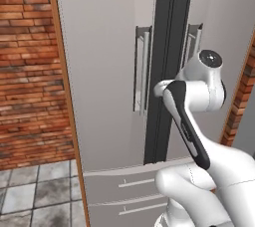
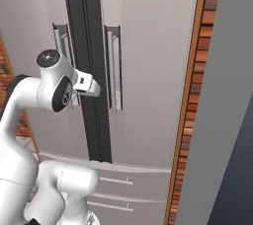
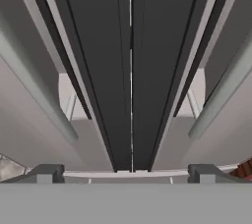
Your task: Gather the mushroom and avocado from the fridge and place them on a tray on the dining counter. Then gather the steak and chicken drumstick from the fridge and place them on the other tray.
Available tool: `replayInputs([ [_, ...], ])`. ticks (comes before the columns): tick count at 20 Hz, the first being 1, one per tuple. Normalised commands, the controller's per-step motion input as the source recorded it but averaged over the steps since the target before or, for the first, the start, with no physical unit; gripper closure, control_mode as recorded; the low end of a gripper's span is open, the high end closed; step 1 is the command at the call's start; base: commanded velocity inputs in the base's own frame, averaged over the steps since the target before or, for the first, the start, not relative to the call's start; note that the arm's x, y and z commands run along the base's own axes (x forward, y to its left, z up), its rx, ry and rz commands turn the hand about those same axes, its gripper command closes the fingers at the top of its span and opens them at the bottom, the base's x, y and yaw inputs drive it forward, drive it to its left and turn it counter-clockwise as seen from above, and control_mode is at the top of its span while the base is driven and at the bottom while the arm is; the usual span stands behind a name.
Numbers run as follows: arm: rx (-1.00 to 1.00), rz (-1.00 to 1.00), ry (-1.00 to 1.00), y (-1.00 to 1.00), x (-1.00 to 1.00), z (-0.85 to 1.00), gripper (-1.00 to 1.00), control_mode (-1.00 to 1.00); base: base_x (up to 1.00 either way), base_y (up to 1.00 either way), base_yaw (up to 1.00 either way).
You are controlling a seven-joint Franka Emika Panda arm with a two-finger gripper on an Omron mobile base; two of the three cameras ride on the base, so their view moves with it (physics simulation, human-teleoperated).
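1. While the arm is raised in front of it, one tall grey French-door fridge (image 1: 109, 71) is seen with both upper doors closed and a dark centre strip (image 1: 167, 66) running down between them.
2. Two vertical steel handles are counted, one on the left door (image 1: 142, 69) and one on the right door (image 2: 114, 68), each just beside the dark strip.
3. Below the doors, two drawer fronts are counted, an upper drawer (image 1: 129, 181) and a lower drawer (image 1: 134, 208), both shut.
4. Nothing inside the fridge can be told, since its doors and drawers are closed.
5. One two-finger gripper (image 3: 126, 173) is seen from the hand camera, pointed at the dark strip; its two dark fingertips (image 3: 45, 173) are set wide apart near the opposite sides of that view, and nothing is held between them.
6. The white arm (image 1: 199, 91) is seen close before the fridge, level with the handles; whether it touches the door cannot be told.
7. A red brick wall (image 1: 30, 71) is seen to the left of the fridge, with an orange wooden edge (image 1: 64, 86) between them.
8. A grey tiled floor (image 1: 35, 191) is seen below the brick wall.
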Motion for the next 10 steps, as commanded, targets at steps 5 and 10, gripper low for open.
replayInputs([
  [5, 0.00, 0.00, -0.20, -0.40, 0.46, 0.00, -1.00, -1.00, 0.00, 0.00, 0.00],
  [10, 0.00, -0.01, -0.16, -0.37, 0.22, 0.01, -1.00, -1.00, 0.00, 0.00, 0.00],
])
